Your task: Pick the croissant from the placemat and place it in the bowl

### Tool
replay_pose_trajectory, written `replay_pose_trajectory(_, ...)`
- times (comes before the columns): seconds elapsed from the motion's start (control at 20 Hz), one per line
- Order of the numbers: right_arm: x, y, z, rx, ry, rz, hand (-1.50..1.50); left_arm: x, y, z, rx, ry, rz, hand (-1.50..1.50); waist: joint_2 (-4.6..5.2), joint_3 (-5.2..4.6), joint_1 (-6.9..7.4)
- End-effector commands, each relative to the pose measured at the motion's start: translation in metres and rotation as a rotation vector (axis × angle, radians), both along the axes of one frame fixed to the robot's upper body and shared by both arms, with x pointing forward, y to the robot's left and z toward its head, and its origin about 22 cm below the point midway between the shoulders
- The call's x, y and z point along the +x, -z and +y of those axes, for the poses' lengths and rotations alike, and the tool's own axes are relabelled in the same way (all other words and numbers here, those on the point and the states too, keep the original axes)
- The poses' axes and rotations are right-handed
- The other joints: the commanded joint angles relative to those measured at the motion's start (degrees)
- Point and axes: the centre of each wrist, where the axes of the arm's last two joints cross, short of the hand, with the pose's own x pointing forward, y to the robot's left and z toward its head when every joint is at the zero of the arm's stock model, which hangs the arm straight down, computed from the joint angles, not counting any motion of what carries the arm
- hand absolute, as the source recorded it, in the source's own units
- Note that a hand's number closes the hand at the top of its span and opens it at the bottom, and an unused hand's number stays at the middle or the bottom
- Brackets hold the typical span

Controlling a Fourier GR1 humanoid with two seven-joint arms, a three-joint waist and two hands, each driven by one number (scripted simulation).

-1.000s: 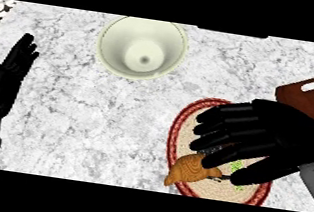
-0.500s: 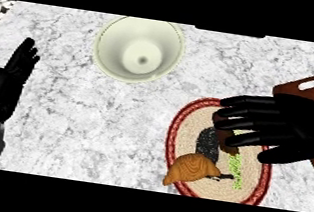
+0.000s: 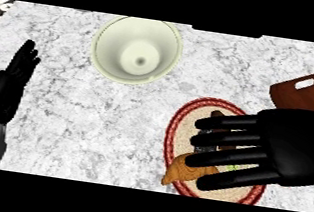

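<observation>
A golden-brown croissant (image 3: 183,171) lies at the lower left of an oval placemat (image 3: 184,127) with a red rim, on the marble counter. My right hand (image 3: 288,151) hovers over the placemat with its fingers (image 3: 226,122) stretched out straight to the left; it is open and hides much of the mat and part of the croissant. A pale cream bowl (image 3: 138,50) stands at the top centre, with nothing inside. My left hand (image 3: 6,89) rests open at the left edge, fingers pointing up.
A brown wooden cutting board (image 3: 307,94) with a handle slot lies at the right edge, behind my right hand. Patterned tiles show in the two upper corners.
My right hand has gone from curled over the croissant to spread straight, and has shifted slightly down. The croissant has stayed on the mat. The left hand has barely moved.
</observation>
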Motion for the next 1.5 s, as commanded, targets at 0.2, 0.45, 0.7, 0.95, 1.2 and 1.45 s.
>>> replay_pose_trajectory(0.2,-0.041,0.004,0.053,-0.288,-0.019,-0.162,-1.50,0.008,-0.014,-0.002,-0.002,0.004,-0.002,0.00,0.04,-0.01,-0.25)
replay_pose_trajectory(0.45,-0.023,0.022,0.080,-0.438,-0.011,-0.173,-1.50,-0.009,0.000,-0.003,-0.014,0.017,-0.003,0.00,0.26,0.00,1.00)
replay_pose_trajectory(0.7,-0.035,0.031,0.079,-0.559,0.022,-0.281,-1.50,0.004,-0.014,0.014,0.002,0.001,0.000,0.00,0.20,0.03,0.20)
replay_pose_trajectory(0.95,-0.050,0.079,0.091,-0.592,0.032,-0.335,-1.50,0.006,-0.005,0.010,-0.010,0.002,-0.007,0.00,0.26,0.05,-0.03)
replay_pose_trajectory(1.2,-0.033,0.078,0.088,-0.445,0.010,-0.383,-1.50,0.003,-0.003,-0.021,-0.012,0.010,0.000,0.00,0.30,0.09,0.15)
replay_pose_trajectory(1.45,-0.036,0.104,0.089,-0.404,-0.007,-0.392,-1.50,0.007,-0.006,0.005,0.001,0.003,0.002,0.00,0.28,0.06,-0.02)
